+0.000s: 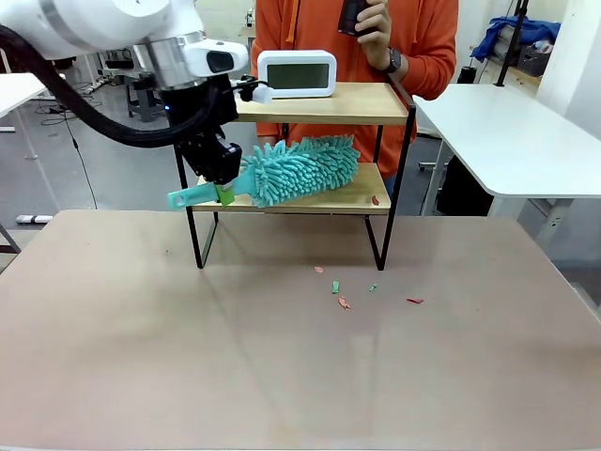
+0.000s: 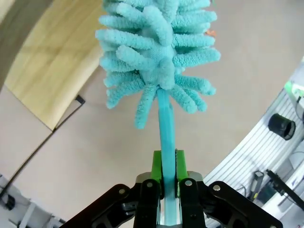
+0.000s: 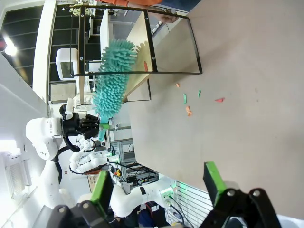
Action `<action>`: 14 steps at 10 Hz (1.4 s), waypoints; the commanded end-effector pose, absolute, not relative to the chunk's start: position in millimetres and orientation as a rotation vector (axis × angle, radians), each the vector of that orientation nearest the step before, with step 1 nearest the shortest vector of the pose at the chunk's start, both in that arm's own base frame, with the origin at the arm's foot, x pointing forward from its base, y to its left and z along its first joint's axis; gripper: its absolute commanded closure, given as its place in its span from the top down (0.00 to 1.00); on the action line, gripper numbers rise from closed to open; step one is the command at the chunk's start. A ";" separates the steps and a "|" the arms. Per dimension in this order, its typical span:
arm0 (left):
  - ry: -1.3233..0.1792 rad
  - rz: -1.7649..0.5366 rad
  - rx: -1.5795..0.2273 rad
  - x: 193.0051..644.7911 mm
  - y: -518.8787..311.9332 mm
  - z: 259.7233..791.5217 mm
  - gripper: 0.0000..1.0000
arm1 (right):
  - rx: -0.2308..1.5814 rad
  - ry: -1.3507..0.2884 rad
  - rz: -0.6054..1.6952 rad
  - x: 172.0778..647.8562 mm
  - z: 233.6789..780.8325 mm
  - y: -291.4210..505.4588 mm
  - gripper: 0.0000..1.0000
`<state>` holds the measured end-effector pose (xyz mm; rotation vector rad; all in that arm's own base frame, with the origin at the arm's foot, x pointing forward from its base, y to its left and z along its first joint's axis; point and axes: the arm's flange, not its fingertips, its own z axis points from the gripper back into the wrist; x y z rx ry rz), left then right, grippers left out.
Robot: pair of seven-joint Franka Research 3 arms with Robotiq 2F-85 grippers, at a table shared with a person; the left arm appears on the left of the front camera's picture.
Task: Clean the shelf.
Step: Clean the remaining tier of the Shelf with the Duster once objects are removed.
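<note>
The shelf is a small black-framed rack with two light wooden boards, standing at the table's far middle. My left gripper is shut on the flat handle of a teal fluffy duster, whose head lies along the lower board. In the left wrist view the green pads clamp the duster handle, with the duster head beyond beside the lower board. My right gripper stands open above the table, nothing between its fingers; the shelf and duster show far off.
A white digital clock stands on the top board. Small red and green scraps lie on the table in front of the shelf, and one red scrap sits on the lower board. A person in orange stands behind the shelf.
</note>
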<state>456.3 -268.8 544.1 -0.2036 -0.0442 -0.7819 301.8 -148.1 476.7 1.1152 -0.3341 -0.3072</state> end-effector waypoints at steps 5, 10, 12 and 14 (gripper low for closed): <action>0.029 -0.920 -0.184 448.6 -301.5 535.0 0.12 | 1.130 -0.362 -0.286 303.9 477.1 -147.7 1.00; 0.128 -1.036 -0.086 418.1 -279.1 541.5 0.12 | 1.130 -0.362 -0.286 303.9 477.1 -147.7 1.00; 0.151 -1.054 -0.081 396.1 -257.0 548.8 0.12 | 1.130 -0.362 -0.286 303.9 477.1 -147.7 1.00; 0.128 -1.059 -0.108 377.7 -237.2 555.7 0.12 | 1.130 -0.362 -0.286 303.9 477.1 -147.7 1.00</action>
